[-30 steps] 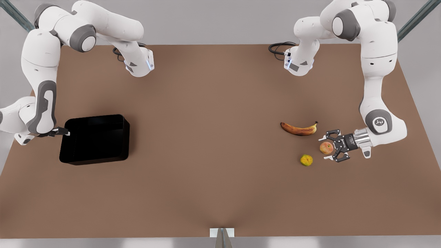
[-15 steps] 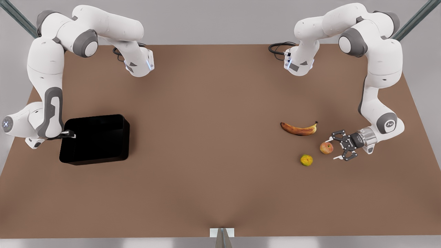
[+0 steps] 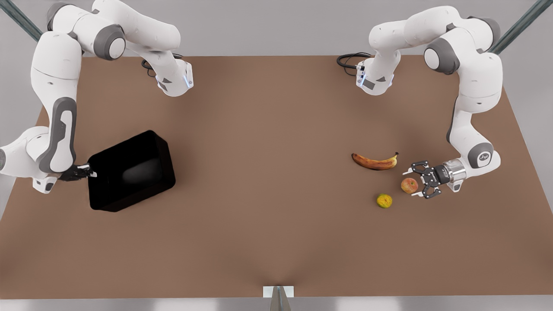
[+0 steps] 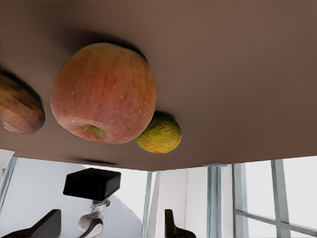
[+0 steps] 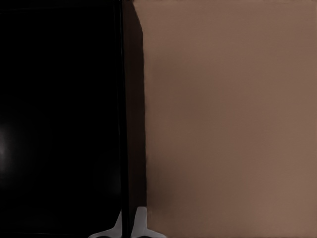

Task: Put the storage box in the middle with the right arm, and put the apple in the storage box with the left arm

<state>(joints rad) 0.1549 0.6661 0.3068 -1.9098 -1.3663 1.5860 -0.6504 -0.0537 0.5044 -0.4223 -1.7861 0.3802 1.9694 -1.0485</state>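
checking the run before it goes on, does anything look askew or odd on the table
The storage box sits skewed, turned at an angle to the table edges on the front view's left, where the right gripper pinches its wall. The left gripper is open beside the apple. Nothing spilled or damaged.

High front overview of table [image 3: 276, 242]; close, low wrist views

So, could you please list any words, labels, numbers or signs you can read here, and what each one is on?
None can be read. The storage box, apple, banana and table carry no markings. A small mark on the left arm's grey joint is too small to read.
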